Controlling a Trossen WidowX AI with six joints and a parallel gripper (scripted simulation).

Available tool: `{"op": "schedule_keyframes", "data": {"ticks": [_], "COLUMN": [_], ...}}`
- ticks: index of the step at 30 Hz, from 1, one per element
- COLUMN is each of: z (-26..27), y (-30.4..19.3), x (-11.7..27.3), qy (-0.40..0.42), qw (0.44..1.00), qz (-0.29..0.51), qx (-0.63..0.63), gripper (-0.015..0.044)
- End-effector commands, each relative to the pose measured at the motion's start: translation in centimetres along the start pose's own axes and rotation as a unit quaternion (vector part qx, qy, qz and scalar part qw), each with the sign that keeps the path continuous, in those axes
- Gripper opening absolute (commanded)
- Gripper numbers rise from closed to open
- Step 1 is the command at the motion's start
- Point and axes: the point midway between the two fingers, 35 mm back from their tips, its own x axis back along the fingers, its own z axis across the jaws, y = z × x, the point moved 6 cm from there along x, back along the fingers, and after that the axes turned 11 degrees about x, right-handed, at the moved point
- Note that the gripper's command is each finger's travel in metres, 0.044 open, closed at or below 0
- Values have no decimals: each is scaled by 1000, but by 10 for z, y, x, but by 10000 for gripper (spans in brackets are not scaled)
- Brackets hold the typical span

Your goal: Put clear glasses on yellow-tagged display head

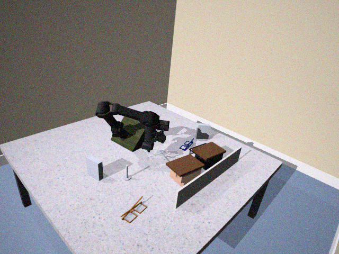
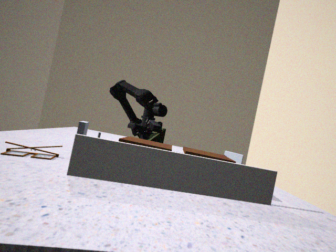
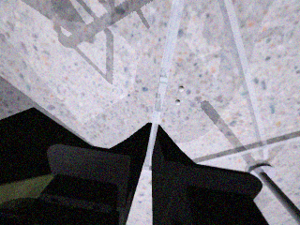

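Note:
The clear glasses (image 3: 170, 42) run as a pale bar between the fingertips in the wrist view, with a thin temple to the right. Their shadow lies apart at upper left, so they appear raised off the table. In the top view they are faint below the gripper. My gripper (image 1: 148, 150) (image 3: 152, 127) is shut on them, left of the heads. One display head (image 1: 183, 176) (image 2: 145, 143) has a peach face under a brown top (image 1: 185, 164). The other head (image 1: 210, 161) (image 2: 208, 155) is black with a brown top (image 1: 208, 150) and a dark frame at its front. No yellow tag is visible.
Blue glasses (image 1: 186, 145) lie near the black head. Orange glasses (image 1: 134, 210) (image 2: 32, 151) lie at the front. A thin post (image 1: 126, 172) (image 3: 281, 197) and pale blocks (image 1: 94, 167) (image 1: 203, 131) stand around. A long low wall (image 1: 209, 177) (image 2: 170, 169) runs beside the heads.

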Motion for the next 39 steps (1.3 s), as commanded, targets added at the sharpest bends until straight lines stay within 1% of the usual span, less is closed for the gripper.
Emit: {"op": "schedule_keyframes", "data": {"ticks": [1,10,16,24,33,39], "z": [0,-1,-7,-54,-104,-125], "y": [2,3,1,-24,-69,-96], "x": [18,58,61,62,62,62], "qy": [1,0,0,4,1,-4], "qw": [1000,1000,1000,995,978,965], "qz": [0,2,1,-3,-1,3], "qx": [-3,-3,-17,-102,-209,-262], "gripper": [0,0,0,0,0,0]}}
